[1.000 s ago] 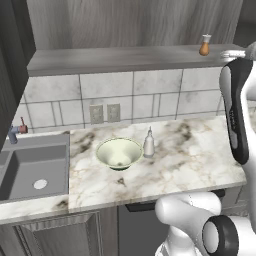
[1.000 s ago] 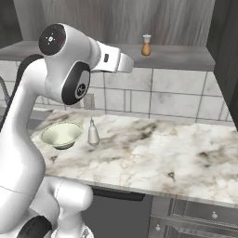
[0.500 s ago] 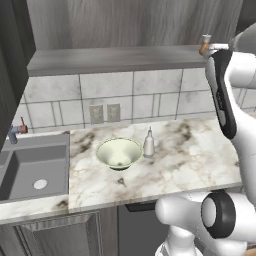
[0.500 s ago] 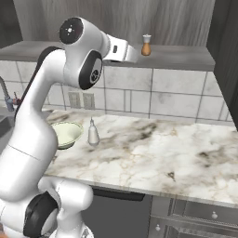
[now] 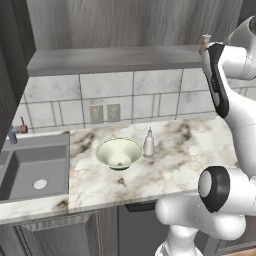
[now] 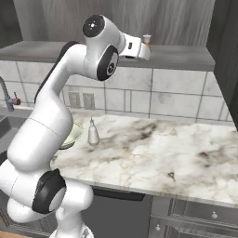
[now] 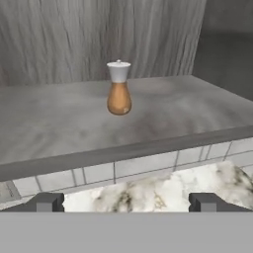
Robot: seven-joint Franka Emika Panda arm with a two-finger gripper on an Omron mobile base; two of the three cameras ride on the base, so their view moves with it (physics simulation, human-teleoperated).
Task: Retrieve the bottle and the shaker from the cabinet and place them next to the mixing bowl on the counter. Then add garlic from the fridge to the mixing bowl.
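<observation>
The shaker is seen upright on the grey cabinet shelf, set back from the shelf's front edge, with bare shelf on both sides and the wood-grain back wall behind it. A dark side panel closes the shelf at the right of the hand view, well apart from the shaker. The gripper is held spread wide with nothing between the fingertips, below and in front of the shelf edge, and no contact with the shaker is shown. In the right base view the hand is raised to shelf height, just beside the shaker, whose cap shows past it. In the left base view the shaker is mostly hidden behind the arm. The bottle stands on the counter just right of the mixing bowl, close to it; whether they touch cannot be told. Open marble is left to the right of the bottle, and the sink is set at the left end, a tiled backsplash behind. Compared with a second ago, the arm is seen raised higher and swung toward the shelf; shaker, bottle and bowl are unchanged in place.
</observation>
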